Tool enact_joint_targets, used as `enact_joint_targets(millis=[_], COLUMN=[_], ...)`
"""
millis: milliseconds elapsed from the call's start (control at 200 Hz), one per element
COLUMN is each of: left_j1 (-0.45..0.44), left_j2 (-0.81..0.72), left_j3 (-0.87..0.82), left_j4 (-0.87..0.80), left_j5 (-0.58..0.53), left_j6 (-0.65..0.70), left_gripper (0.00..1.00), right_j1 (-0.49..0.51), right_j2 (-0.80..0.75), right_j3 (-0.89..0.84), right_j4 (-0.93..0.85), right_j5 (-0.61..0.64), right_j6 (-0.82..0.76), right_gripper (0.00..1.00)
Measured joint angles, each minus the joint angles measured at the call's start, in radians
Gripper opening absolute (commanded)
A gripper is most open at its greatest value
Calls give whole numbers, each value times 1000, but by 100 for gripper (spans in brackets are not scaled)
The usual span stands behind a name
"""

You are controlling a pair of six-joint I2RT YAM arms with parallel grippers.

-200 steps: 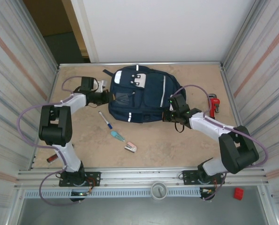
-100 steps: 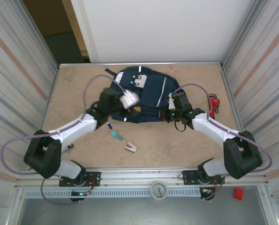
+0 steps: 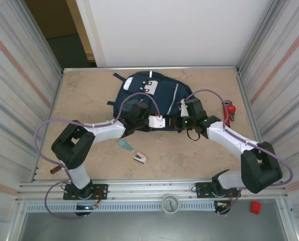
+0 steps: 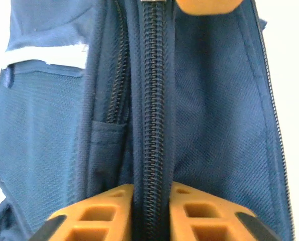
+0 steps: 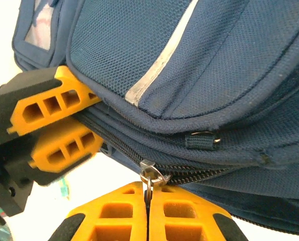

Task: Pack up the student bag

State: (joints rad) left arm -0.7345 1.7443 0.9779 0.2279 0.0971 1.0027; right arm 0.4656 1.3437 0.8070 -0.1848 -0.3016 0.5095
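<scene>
The bag (image 3: 141, 98) lies at the middle back of the table (image 3: 89, 85), front pockets up, near edge facing the arms. It sits about where it was a second ago, nudged only slightly. The big change is the left arm (image 3: 106, 129): a second ago it was out at the bag's left side, half a second ago it was swinging over the front, and now it reaches across to the bag's near edge, close beside the right arm (image 3: 224, 134), which has barely moved. The left gripper (image 4: 152, 193) is clamped on the fabric of the bag, its two orange fingers (image 4: 111, 211) squeezing either side of the zip track (image 4: 152, 100). The right gripper (image 5: 148, 188) is pinched tight on the metal zip pull (image 5: 148, 173), with the left fingers just beside it in that view. Judgement: the left now anchors the seam so the right can drag the pull along. The zip looks closed around the pull, so opening the bag seems not yet done and packing has not begun. On the table near the bag's front edge lie a teal item (image 3: 125, 145) and a white-pink item (image 3: 140, 158), both unmoved, likely things to pack. A red wrench (image 3: 229, 111) lies to the right.
</scene>
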Motion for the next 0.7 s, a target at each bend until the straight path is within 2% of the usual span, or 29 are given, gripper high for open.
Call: enact_joint_targets(millis=[25, 165, 311, 426, 456, 526, 571, 696], left_j1=[0, 16, 110, 189, 201, 221, 229, 213], left_j2=[-1, -27, -83, -103, -104, -105, -114, -192], left_j3=[0, -25, -45, -57, -60, -63, -65, -89], left_j4=[6, 18, -23, -29, -30, -38, -54, -83], left_j5=[-2, 51, 191, 274, 283, 293, 292, 267], left_j6=[10, 21, -8, -16, -16, -19, -37, -89], left_gripper=[0, 0, 6, 10, 14, 35, 46, 66], right_j1=[0, -1, -21, -19, -14, -6, 0, 15], right_j2=[-2, -15, -19, -24, -24, -24, -24, -24], right_j3=[0, 19, 61, 79, 82, 82, 82, 85], right_j4=[-6, -92, -180, -173, -166, -144, -136, -112], right_j5=[13, 119, 254, 253, 240, 203, 182, 122], right_j6=[-5, -46, -70, -84, -89, -101, -102, -100], right_gripper=[0, 0, 0, 0, 0, 0, 0, 0])
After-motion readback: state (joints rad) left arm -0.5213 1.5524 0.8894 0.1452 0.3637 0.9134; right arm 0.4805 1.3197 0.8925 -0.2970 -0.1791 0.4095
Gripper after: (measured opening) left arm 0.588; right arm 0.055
